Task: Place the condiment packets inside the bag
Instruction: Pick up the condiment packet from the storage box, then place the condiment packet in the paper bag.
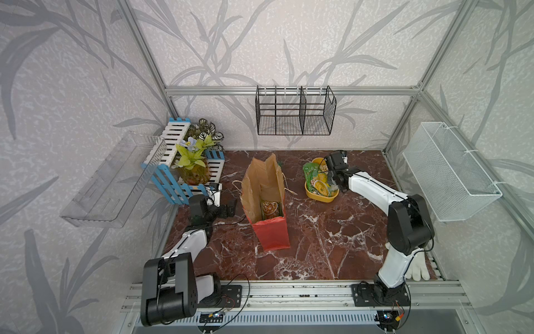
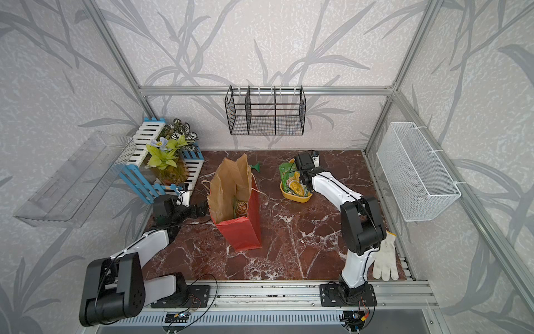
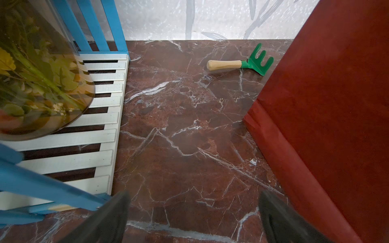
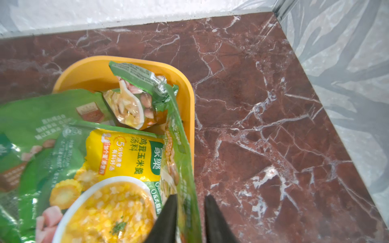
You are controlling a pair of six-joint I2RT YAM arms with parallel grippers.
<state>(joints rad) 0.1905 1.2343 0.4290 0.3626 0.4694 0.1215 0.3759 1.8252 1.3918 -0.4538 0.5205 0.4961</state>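
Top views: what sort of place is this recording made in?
Most likely a staged robot test cell: an aluminium frame lined with leaf-patterned wallpaper, and a left arm and right arm bolted to a front rail.

- Yellow tub (image 1: pixel 319 198) on the marble surface (image 1: pixel 332 237), back right.
- Green rake (image 3: pixel 242 64) with a wooden handle, lying flat near the back wall.
- White glove (image 2: pixel 385 260) at the front right edge.
- Glass vase (image 1: pixel 195 175) of flowers on a blue-and-white slatted crate (image 1: pixel 166 179) (back left corner).
- Black wire rack (image 1: pixel 294 115), white mesh basket (image 1: pixel 450 173) and clear shelf (image 1: pixel 109 185) hang on the walls.
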